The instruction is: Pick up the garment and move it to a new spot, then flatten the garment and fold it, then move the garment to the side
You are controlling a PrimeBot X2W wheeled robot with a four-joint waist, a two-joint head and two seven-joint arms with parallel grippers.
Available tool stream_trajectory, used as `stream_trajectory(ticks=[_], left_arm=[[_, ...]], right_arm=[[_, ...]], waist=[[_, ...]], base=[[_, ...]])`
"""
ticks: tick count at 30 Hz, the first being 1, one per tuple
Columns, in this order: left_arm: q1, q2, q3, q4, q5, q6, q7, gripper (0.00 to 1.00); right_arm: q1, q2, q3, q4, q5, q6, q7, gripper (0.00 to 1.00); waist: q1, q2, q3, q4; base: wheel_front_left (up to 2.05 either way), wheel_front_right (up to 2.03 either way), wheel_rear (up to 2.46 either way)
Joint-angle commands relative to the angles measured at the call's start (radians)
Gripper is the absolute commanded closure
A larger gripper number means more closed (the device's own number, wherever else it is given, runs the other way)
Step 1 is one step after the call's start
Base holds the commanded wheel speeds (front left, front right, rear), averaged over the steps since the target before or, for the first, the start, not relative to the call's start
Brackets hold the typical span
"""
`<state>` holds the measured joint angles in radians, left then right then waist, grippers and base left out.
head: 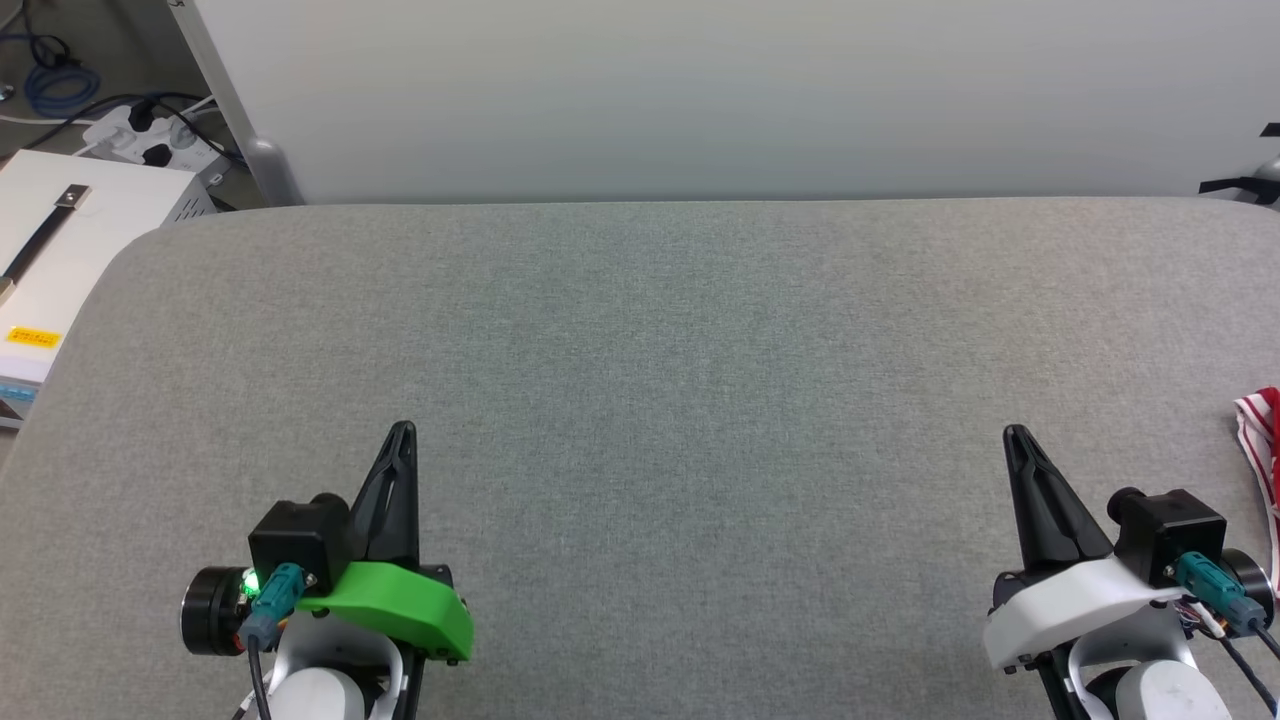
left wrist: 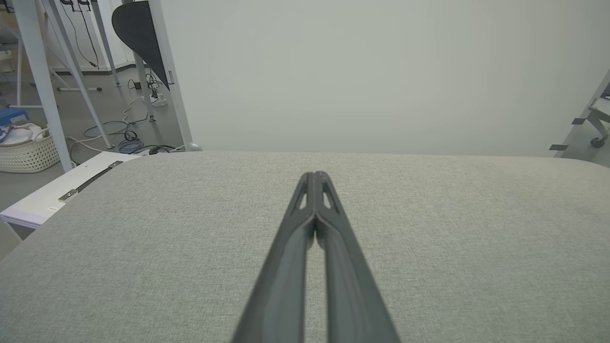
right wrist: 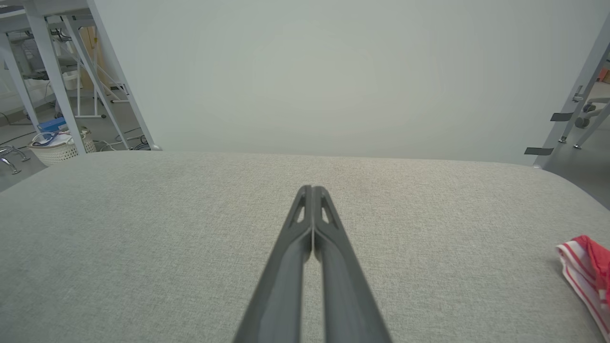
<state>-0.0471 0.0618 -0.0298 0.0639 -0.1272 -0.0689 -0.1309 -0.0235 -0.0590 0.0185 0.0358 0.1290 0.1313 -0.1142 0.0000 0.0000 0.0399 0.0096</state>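
At left, white box (head: 60, 240) beside the grey fabric table (head: 640, 330); left gripper (head: 402, 432) low left above the cloth, fingers pressed together, holding nothing, tips toward the far white panel (head: 700, 100); right gripper (head: 1015, 434) low right, likewise closed, empty; garment (head: 1262, 425) lies on the table at far right, apart from the right gripper, visible part is red-white striped trim running near-to-far along the frame edge, rest cut off, overall long axis unclear

Most of the garment (head: 1262, 432) beyond the right edge; just a striped corner visible
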Motion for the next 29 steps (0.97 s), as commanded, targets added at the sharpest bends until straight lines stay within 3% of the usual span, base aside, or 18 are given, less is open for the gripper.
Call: stream_trajectory(ticks=[1, 29], left_arm=[[0.017, -0.005, 0.003, -0.006, 0.015, 0.008, 0.005, 1.0], [0.03, -0.008, 0.015, -0.032, 0.065, 0.035, 0.061, 1.0]], right_arm=[[0.011, 0.003, -0.002, -0.007, -0.014, 0.0, 0.005, 1.0], [0.016, 0.006, -0.009, -0.02, -0.065, 0.0, 0.054, 1.0]], waist=[[0.0, 0.0, -0.001, 0.0], [0.0, 0.0, -0.018, -0.004]], base=[[0.0, 0.0, 0.0], [0.0, 0.0, 0.0]])
